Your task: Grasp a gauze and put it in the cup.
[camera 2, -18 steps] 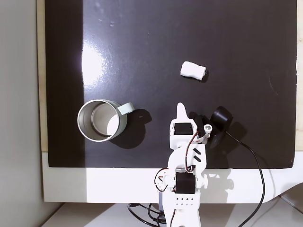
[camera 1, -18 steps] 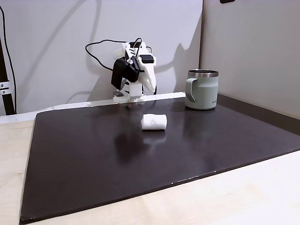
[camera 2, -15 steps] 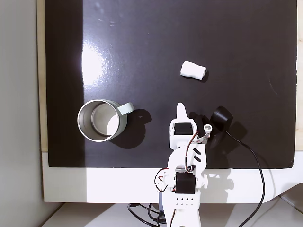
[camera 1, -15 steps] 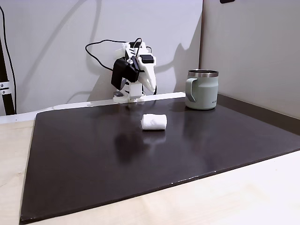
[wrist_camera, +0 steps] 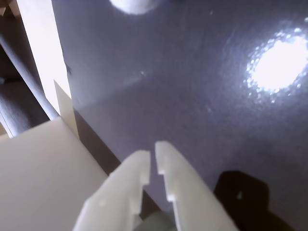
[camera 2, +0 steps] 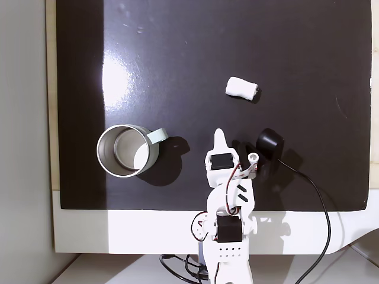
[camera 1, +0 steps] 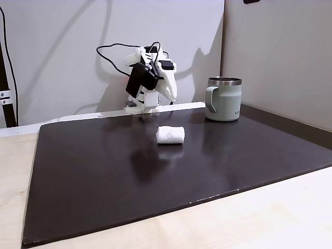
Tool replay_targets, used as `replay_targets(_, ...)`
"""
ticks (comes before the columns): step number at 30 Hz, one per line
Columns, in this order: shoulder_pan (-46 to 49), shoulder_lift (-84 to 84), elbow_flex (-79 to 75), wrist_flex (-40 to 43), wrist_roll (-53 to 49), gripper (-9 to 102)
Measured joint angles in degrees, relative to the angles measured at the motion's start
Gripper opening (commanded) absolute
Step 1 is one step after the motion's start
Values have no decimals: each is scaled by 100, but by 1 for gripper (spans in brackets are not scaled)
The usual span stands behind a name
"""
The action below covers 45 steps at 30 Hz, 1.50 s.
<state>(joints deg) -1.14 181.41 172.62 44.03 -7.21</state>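
A dark glossy mat (camera 2: 177, 47) covers the table (camera 1: 259, 223), and a black cable (camera 2: 320, 207) trails from the arm's base. Nothing lies between the gauze (camera 2: 241, 88) and the cup (camera 2: 124, 151). The cup stands upright, its handle toward the arm, its metal inside bare. The gauze is a small white roll lying on its side on the mat, well apart from the cup. The pincer (wrist_camera: 151, 156) hangs above the mat, its fingers nearly together, holding nothing.
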Motion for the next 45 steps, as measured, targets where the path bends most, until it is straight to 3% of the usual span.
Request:
replay_targets(25, 246, -176, -290, 360, 923, 0)
replay_targets(35, 272, -1819, -1521, 360, 1441, 0)
replay_targets(45, 782, -4816, -3832, 431, 1898, 3)
